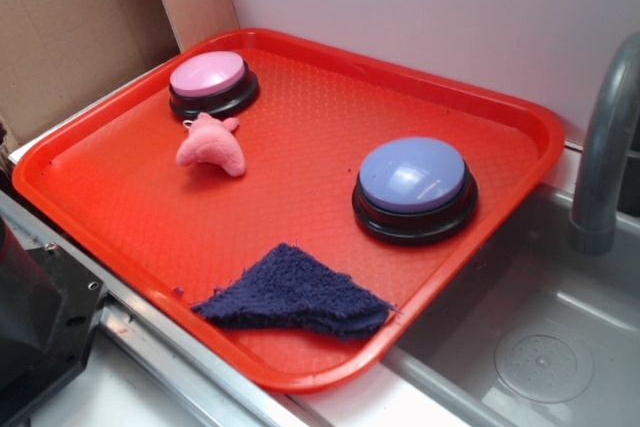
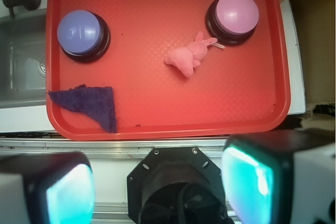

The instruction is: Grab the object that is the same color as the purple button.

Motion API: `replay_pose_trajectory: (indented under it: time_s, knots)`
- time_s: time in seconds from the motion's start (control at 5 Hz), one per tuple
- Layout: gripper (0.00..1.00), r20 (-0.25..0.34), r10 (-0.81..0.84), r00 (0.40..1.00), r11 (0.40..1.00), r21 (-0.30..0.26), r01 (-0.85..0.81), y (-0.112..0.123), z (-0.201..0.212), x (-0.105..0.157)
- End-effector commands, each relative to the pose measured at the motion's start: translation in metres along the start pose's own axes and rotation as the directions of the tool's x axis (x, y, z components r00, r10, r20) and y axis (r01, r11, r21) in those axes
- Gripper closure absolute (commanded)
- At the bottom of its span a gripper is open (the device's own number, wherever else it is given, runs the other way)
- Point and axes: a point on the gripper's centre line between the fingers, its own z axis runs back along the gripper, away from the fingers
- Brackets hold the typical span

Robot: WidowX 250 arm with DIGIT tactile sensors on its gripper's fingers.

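Looks like step 1, nothing grabbed yet. The gripper [image 2: 157, 190] hangs back off the red tray [image 2: 273, 51], fingers spread wide and empty. The navy terry rag [image 2: 89, 103], fuzzy and roughly triangular, lies flat in the tray corner near the domed purple button [image 2: 80, 32]. Its tip seems to overlap the rim, hard to tell. Next: move over it, drop, pinch the nap. Skip the pink plush bunny [image 2: 186, 57].
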Motion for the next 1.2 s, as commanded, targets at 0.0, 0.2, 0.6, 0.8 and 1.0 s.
replay_pose_trajectory:
  time_s: [0.0,0.2,0.6,0.8,1.0]
  knots:
    - [0.00,0.000,0.000,1.000,1.000,0.000,0.000,0.000,0.000,0.000]
    - [0.00,0.013,-0.236,0.972,0.971,0.044,0.235,-0.013,-0.013,0.009]
    - [0.00,0.062,-0.627,0.777,0.779,0.032,0.626,-0.039,-0.064,0.023]
    - [0.00,0.142,-0.788,0.599,0.606,0.002,0.796,-0.058,-0.098,0.030]
    - [0.00,0.073,-0.840,0.537,0.538,-0.013,0.843,-0.078,-0.131,0.028]
